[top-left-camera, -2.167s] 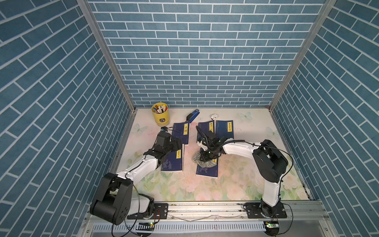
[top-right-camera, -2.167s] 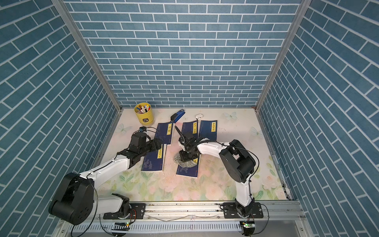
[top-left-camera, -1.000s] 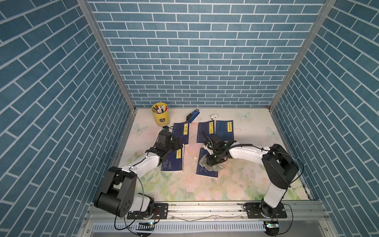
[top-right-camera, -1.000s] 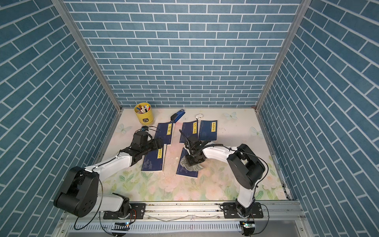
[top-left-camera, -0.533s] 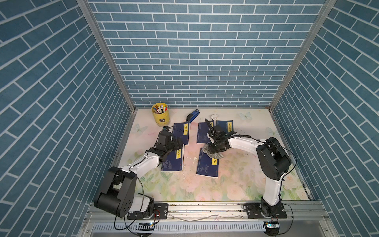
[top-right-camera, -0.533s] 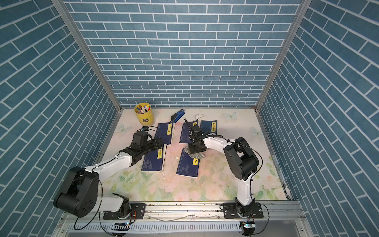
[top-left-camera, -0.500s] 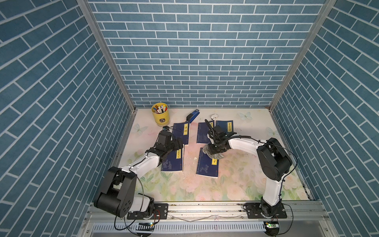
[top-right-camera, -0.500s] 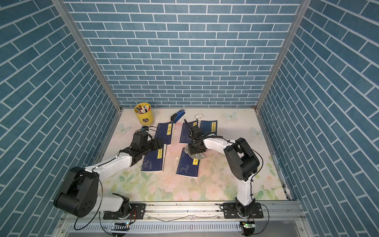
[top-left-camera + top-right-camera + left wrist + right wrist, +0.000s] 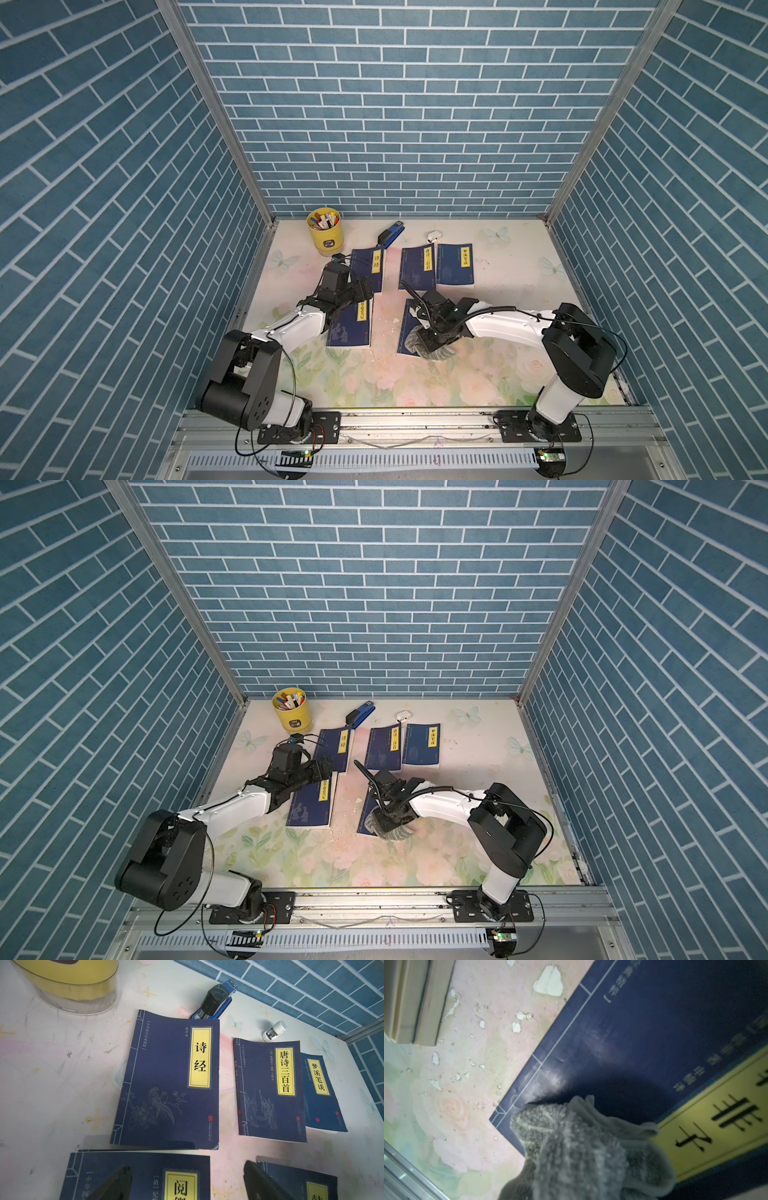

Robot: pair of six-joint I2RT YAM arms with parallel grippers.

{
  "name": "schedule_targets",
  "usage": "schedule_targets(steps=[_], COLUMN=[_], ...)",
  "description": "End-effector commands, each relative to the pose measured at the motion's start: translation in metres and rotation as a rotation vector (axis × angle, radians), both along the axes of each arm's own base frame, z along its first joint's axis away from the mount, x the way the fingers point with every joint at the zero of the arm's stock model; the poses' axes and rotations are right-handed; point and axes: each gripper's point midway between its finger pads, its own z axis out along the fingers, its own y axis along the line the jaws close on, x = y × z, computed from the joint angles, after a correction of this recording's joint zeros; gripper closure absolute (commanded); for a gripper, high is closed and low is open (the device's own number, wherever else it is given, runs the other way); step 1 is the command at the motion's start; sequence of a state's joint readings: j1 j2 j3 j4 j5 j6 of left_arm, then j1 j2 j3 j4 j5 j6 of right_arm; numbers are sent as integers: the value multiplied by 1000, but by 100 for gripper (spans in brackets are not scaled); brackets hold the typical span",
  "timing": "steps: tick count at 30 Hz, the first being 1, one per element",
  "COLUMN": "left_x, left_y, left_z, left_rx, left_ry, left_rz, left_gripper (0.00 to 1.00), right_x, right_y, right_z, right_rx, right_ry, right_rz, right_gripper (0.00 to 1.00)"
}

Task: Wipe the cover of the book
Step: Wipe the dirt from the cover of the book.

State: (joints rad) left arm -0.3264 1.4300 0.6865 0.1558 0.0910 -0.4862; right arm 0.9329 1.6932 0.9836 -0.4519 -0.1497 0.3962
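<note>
- In both top views the right gripper (image 9: pixel 432 338) (image 9: pixel 390 817) sits low over the near end of the book (image 9: pixel 407 328) (image 9: pixel 366 812), which lies flat on the table (image 9: pixel 457 382), nearest of the right-hand books. Its jaws are clamped on a grey cloth (image 9: pixel 438 353) (image 9: pixel 397 833) that overhangs the book's near edge.
- The left gripper (image 9: pixel 365 291) (image 9: pixel 326 771) hovers over the far end of the neighbouring book (image 9: pixel 349 328), jaws apart.
- The left wrist view shows both dark fingers (image 9: pixel 116 1184) spread wide. A corner of the task's book is beside one of them, and a stapler (image 9: pixel 216 999) and a yellow cup (image 9: pixel 68 985) stand farther off.
- In the right wrist view the bunched cloth rests on the dark blue cover beside its yellow title strip. The cloth hides the jaws. White flakes (image 9: pixel 548 980) dot the table alongside.
</note>
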Motion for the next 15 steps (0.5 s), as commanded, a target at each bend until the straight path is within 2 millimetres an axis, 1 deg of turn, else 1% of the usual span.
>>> schedule_targets(steps=[1,6,11,15], left_x=[5,1,-4,-6], left_y=[0,1,6,6], left_z=[12,13,16,15], left_rx=[-13,-10,-2,-6], left_ry=[-34,-32,-42,-37], left_rz=[4,0,12,11], left_gripper=[11,11,11,11], right_x=[-8,44,87,109], right_y=[-42,-53,-56,-38], right_z=[-32,-33,-32,-28], right_rx=[-171,-150,-155,-133], right_ry=[82,61,19,0], right_rz=[-57,-163,-192,-164], right_gripper=[87,87,87,87])
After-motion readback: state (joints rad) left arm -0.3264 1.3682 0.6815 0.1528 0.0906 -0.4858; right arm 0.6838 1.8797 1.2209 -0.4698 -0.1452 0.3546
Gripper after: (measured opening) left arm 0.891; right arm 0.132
